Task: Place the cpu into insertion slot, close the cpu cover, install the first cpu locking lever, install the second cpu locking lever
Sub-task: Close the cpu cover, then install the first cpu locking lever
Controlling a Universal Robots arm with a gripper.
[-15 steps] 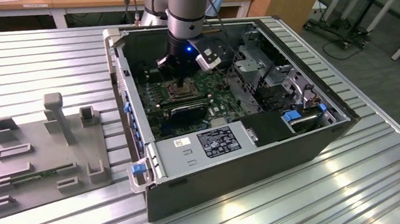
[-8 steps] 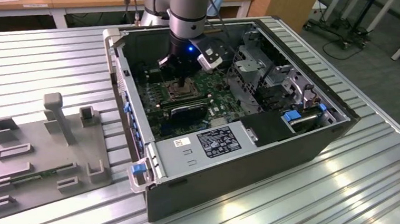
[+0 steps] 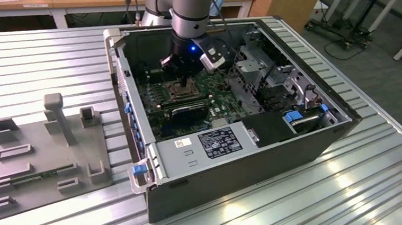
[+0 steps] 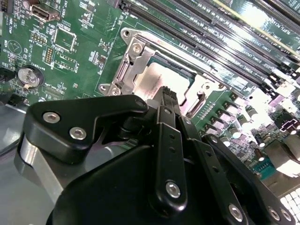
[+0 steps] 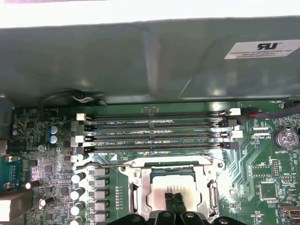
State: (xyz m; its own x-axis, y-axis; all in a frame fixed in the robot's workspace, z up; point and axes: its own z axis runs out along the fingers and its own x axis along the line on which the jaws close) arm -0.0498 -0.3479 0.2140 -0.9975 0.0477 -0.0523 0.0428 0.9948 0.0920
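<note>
Resting in the insertion slot (image 5: 212,194), the cpu (image 5: 161,184) (pincer (image 5: 172,199) above, tips together).

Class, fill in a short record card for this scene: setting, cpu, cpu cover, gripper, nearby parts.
setting: open computer case on a slatted metal table
cpu: seated in the insertion slot
cpu cover: silvery frame lying flat around the cpu
gripper: shut, low over the cpu's top
nearby: four long memory slots, coin cell battery

White sticker (image 5: 261,48) on the case wall (image 5: 140,61) and black label (image 3: 219,142) on the silver metal box (image 3: 176,161), print unreadable.
</note>
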